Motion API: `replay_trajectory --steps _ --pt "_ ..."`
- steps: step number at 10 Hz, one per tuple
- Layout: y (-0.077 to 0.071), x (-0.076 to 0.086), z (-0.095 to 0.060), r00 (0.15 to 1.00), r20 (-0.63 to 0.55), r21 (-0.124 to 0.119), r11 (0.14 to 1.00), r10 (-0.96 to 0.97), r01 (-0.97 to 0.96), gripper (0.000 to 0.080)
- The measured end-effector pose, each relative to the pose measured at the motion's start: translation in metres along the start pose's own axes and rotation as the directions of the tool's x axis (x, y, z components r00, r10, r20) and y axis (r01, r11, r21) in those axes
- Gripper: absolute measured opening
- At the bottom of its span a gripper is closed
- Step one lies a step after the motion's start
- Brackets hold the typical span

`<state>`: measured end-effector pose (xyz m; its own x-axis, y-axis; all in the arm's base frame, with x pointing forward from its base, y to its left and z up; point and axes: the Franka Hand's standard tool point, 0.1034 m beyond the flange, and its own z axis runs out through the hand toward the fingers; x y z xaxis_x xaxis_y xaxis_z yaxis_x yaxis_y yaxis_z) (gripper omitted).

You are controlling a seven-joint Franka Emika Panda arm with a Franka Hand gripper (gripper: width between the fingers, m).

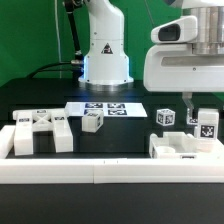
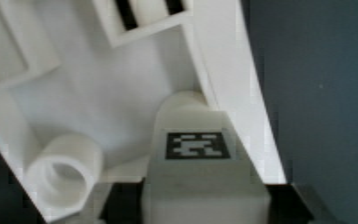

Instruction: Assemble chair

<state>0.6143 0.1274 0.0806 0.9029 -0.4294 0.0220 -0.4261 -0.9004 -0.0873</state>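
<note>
The gripper (image 1: 200,112) was closed on a tagged chair post (image 2: 197,146). It held the post upright on the arm's side of the border rail (image 1: 100,172), near the rail's end at the exterior view's right. A recessed chair part (image 1: 178,148) lay just beside the rail there. A large chair part (image 1: 40,131) lay near the rail's opposite end. A small tagged block (image 1: 93,122) and the marker board (image 1: 105,108) lay beyond the rail's middle.

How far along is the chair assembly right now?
Early, it seems. Done: nothing looks clearly joined. The cross-braced part and two tagged blocks lie apart. In hand: the gripper straddles a tagged post beside a large white part. It is clamped. Left: practically every joint.
</note>
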Motion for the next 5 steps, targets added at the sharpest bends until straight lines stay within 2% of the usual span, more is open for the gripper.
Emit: replay_trajectory --steps 2,4,5 --pt "0.0004 0.0004 0.0002 0.983 -0.004 0.025 0.982 0.186 -0.186 0.0289" --pt "-0.0012 -0.0003 0.0007 0.911 0.008 0.033 0.911 0.411 -0.411 0.0289" --pt "-0.0026 -0.0006 0.0012 0.845 0.019 0.034 0.845 0.534 -0.534 0.0290"
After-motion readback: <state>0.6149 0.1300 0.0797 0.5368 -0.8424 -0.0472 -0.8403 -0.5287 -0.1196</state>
